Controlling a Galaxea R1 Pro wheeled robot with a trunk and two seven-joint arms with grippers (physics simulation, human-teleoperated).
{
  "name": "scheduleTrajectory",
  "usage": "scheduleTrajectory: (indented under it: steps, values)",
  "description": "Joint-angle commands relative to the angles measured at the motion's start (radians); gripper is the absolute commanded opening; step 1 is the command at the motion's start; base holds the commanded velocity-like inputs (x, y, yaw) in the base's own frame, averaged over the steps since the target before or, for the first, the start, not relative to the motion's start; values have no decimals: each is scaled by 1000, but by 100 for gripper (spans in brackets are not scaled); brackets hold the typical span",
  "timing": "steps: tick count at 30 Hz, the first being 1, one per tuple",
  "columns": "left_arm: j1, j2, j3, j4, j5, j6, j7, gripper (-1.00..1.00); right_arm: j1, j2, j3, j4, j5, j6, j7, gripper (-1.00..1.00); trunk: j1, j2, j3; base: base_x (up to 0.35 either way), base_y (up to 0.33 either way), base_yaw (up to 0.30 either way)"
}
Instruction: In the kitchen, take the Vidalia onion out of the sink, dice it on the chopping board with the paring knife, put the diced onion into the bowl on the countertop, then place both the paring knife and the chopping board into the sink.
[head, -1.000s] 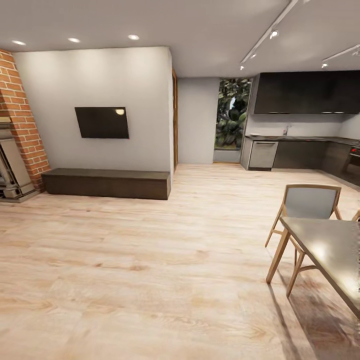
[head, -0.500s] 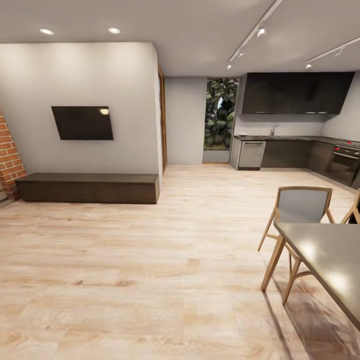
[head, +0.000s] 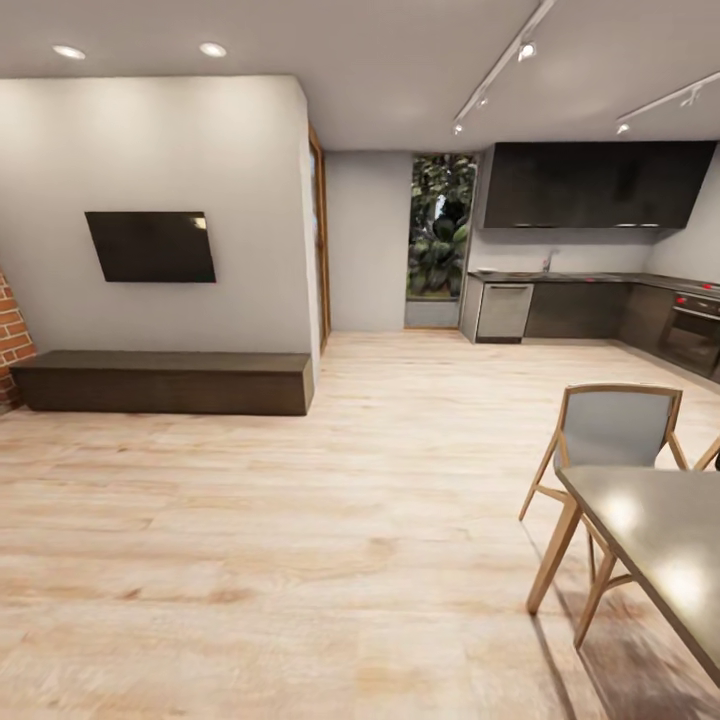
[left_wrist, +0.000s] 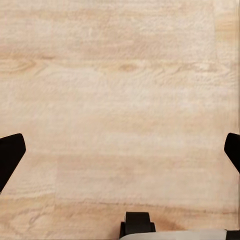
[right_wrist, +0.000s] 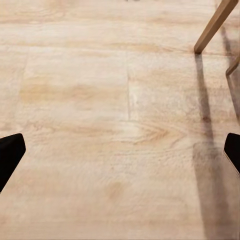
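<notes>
The kitchen lies far across the room at the back right, with the countertop (head: 585, 276) running above dark cabinets and a thin tap (head: 549, 261) standing on it. The sink is too small to make out at this distance. The Vidalia onion, chopping board, paring knife and bowl are out of view. In the left wrist view my left gripper (left_wrist: 120, 155) hangs open over bare wooden floor, its dark fingertips (left_wrist: 10, 152) far apart. My right gripper (right_wrist: 120, 155) is open too, above floor, with nothing between its fingers.
Wooden floor (head: 330, 500) stretches ahead toward the kitchen. A grey dining table (head: 660, 540) and a wooden chair (head: 612, 430) stand close at the right. A low dark bench (head: 160, 382) under a wall TV (head: 150, 246) sits at the left. A chair leg (right_wrist: 216, 25) shows near my right gripper.
The whole picture has shifted: the camera has turned right, so the brick wall, TV and bench slid left and the kitchen sits more centrally. Nothing in the room itself has moved.
</notes>
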Motion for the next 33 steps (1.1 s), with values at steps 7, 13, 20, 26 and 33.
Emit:
scheduleTrajectory:
  steps: [7,13,20,26,33]
  values:
    - [0,0,1,-1,0,-7,0,100,-1,0,0,1,0,-2,-2,100,1,0,-3,327,-105,0]
    - [0,0,1,-2,0,-7,0,100,-1,0,0,1,0,-3,-2,100,1,0,-7,327,-11,0]
    - [0,0,1,-2,0,-7,0,100,-1,0,0,1,0,-3,-2,100,1,0,-7,329,0,0]
    - [0,0,1,-2,0,-7,1,100,-1,0,1,1,0,-3,-2,100,1,0,-7,329,0,0]
    - [0,0,1,-2,0,-7,0,100,-1,1,2,69,0,1,-3,100,1,0,-7,329,0,0]
